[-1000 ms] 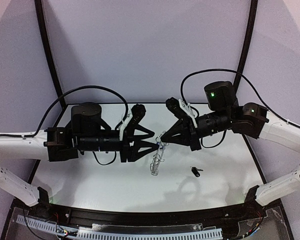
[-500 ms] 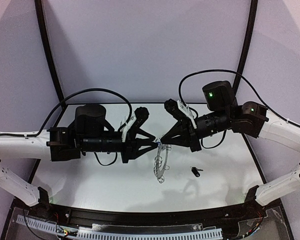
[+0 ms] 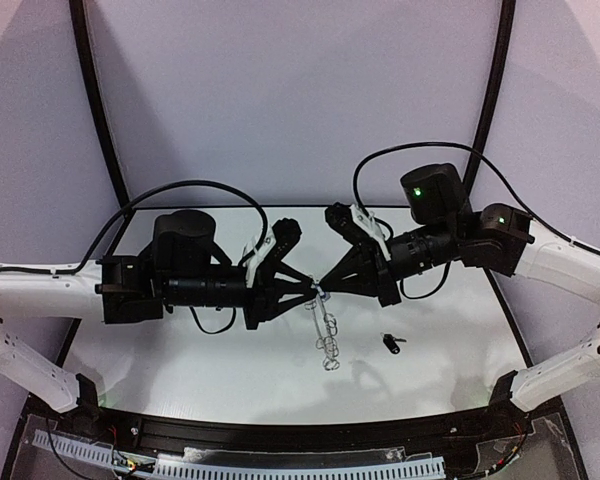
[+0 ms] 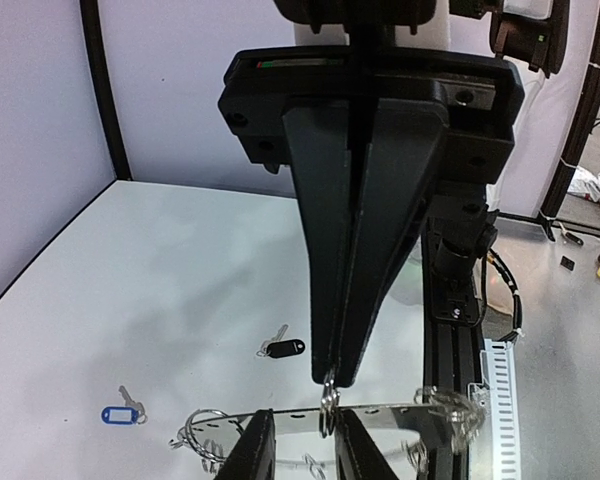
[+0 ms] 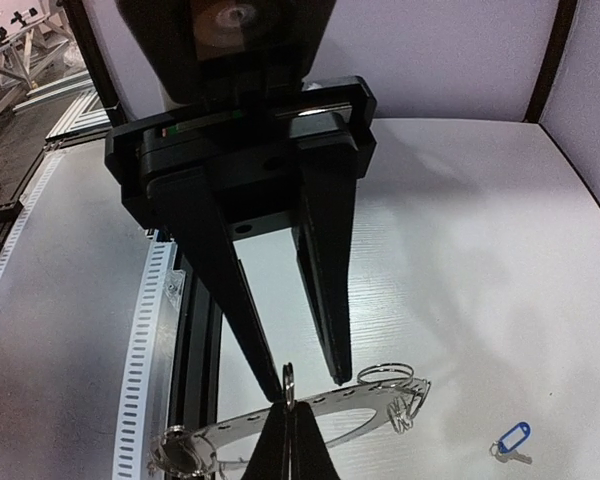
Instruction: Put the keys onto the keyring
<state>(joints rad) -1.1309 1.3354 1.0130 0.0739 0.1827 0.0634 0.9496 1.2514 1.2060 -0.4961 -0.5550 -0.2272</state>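
Left wrist view, nearest first: the left pincer (image 4: 302,415) pokes up from the bottom edge. Its two fingers stand part-way apart with a stretch of the keyring (image 4: 395,410) running between them. Whether they press on it or only flank it I cannot tell. The keyring hangs clear of the worktop (image 4: 130,270), seen almost edge-on as a thin band with silver loops bunched at both ends. Just above it the right pincer (image 4: 335,376) points straight down, clenched tight on one small wire loop (image 4: 328,397) at the ring's rim.

Beyond lies the white, matt worktop, crossed by soft shadows. On it rest the black-headed key (image 4: 282,348) and, further left, the blue-tagged key (image 4: 120,414), well apart from each other and from the ring. Farther off, pale lilac walls (image 4: 180,80) close the back and left, with a black post (image 4: 98,90) at the corner. Off the right edge run a black rail (image 4: 450,400) and a white slotted cable duct (image 4: 502,400), with blurred room clutter behind.

The left fingers' bases are cut off by the frame, and the ring's large hole cannot be read from this angle. From the top external camera the two pincers' tips merge into one dark mass with the ring dangling below. Only the black-headed key shows on the worktop there; the blue tag cannot be made out.
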